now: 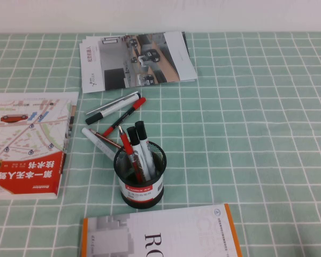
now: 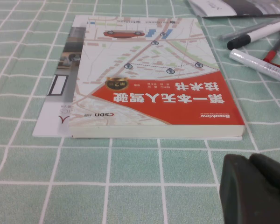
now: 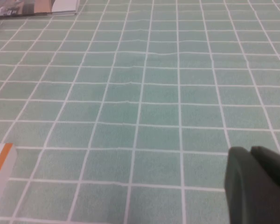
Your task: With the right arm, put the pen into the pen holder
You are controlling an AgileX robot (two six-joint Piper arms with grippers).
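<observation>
Soft, even light covers the green checked tablecloth [image 1: 257, 134], bright without glare. The pen holder [image 1: 139, 179] casts only a faint shadow. In both wrist views the dark gripper bodies at the near edge are blurred, and the far cloth softens.

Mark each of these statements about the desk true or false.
1. The slim black pen with the red cap lies on the green checked cloth, outside the round black wire-mesh pen holder. True.
2. The pen holder is empty. False: several pens stand in it.
3. The right hand grips the pen. False: it is shut on nothing, above bare cloth.
4. The left hand is near the red-and-white book. True.
5. Both arms show in the high view. False: neither does.
</observation>
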